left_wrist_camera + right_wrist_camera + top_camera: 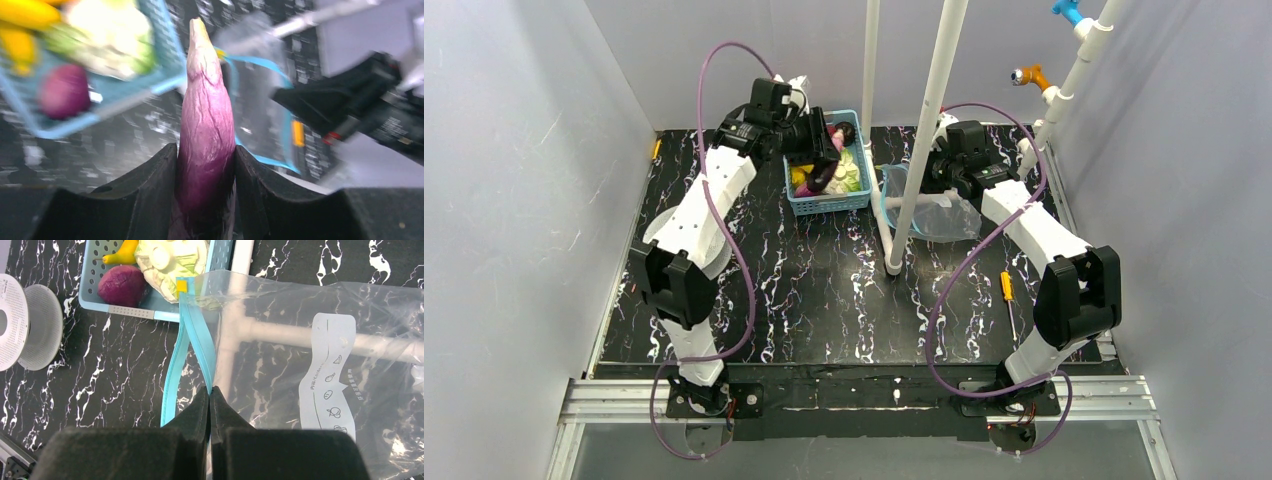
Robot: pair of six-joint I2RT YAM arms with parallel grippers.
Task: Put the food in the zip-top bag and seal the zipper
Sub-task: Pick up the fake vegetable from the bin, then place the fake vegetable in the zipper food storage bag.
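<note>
top view: the left gripper [821, 160] hangs over the light-blue basket [829, 207] at the table's [824, 300] far edge, jaws clamped on a purple eggplant [828, 172]. the clear zip-top bag [944, 215] lies just right of the basket, behind a white pole [919, 150], toward the far right corner. the right gripper [929, 182] sits at the bag's near-basket end.

left wrist view: both fingers [150, 190] press the eggplant's [207, 130] thick end, its pale tip pointing away. the basket's rim [125, 95] lies up left, holding a banana [25, 15], a cabbage [110, 35] and a round purple piece [64, 90]. the bag's teal zipper [287, 130] shows beyond the eggplant.

right wrist view: the right gripper [210, 395] is pinched closed on the zipper [202, 352], whose two strips stand parted. the bag [280, 365] spreads rightward; its yellow-tabbed corner shows in front of the basket [135, 312].
</note>
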